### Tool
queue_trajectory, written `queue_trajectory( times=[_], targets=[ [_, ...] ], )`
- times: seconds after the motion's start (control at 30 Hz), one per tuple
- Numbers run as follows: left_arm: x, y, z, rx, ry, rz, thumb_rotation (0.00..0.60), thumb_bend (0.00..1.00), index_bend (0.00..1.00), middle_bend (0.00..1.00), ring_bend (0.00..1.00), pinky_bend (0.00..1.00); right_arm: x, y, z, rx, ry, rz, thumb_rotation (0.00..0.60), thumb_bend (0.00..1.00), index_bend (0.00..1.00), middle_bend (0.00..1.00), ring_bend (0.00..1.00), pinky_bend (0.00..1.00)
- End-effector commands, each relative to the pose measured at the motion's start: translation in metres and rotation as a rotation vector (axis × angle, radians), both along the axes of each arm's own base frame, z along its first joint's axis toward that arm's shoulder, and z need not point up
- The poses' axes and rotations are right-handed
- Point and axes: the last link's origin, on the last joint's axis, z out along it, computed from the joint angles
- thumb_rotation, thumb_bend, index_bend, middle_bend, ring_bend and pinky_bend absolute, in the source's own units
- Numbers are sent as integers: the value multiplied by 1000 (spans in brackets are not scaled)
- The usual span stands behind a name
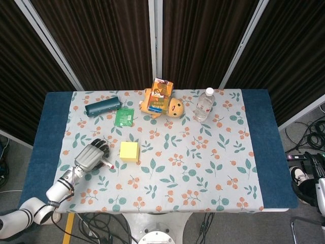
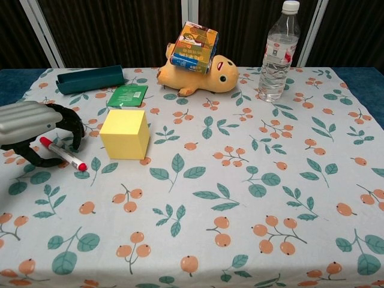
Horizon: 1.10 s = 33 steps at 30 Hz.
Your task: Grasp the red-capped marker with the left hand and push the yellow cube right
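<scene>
Now closing on the marker (image 2: 62,154) — not yet gripped.
My left hand (image 2: 37,129) arches over it, fingers apart; yellow cube (image 2: 125,134) sits just right.

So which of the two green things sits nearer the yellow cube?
The flat green packet, just behind the yellow cube; the dark teal case lies farther back-left.

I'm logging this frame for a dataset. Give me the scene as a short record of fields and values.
left hand: fingers curled around the marker, which lies on the table; grip not yet certain
marker: red cap toward the hand, left of the cube
cube: yellow, apart from marker and hand
right hand: not clearly visible
far side: teal case, green packet, plush toy with a carton on it, water bottle upright
table: floral cloth
</scene>
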Motion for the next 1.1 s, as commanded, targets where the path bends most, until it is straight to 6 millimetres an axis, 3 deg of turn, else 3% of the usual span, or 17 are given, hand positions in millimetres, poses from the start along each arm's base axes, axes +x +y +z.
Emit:
queue_trajectory(
  times=[0.03,0.3,0.77,1.1],
  targets=[
    [1,0,-1,0,-2,3,600,377,512,398,182,168,-1,1,0,-2,0,-2,600,220,54,152,9,137],
    [-2,-2,-3,-2,1,12,600,382,559,398,182,168,-2,0,0,-2,-2,-6,600,220,54,153,8,137],
    [-5,2,-5,8,20,16,600,384,531,400,182,168,-4,3,0,-3,-2,-15,600,221,54,160,1,137],
    [-8,5,-5,27,11,21,600,398,610,519,237,186,-5,3,-1,2,-4,-18,600,220,54,160,1,137]
  ],
)
